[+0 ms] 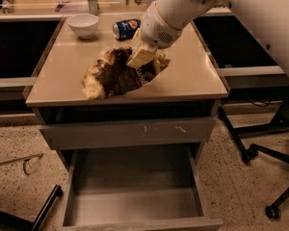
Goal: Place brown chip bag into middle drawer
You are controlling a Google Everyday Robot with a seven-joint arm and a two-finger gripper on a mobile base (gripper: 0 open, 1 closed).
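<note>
The brown chip bag (pixel 113 77), crumpled dark foil with pale yellow ends, hangs tilted over the front part of the tan tabletop (pixel 192 76). My gripper (pixel 142 57) is shut on the bag's upper right end, with a pale finger (pixel 140 57) lying across it. The bag's lower left end reaches down near the table's front edge. The middle drawer (pixel 130 203) stands pulled open below, a shallow grey tray with a bare flat floor, well under the bag and the gripper.
A white bowl (pixel 83 24) and a blue soda can (pixel 126 29) sit at the back of the tabletop. A shut grey drawer front with yellowish scratches (pixel 86 134) lies above the open drawer. Chair legs (pixel 260 153) stand at the right.
</note>
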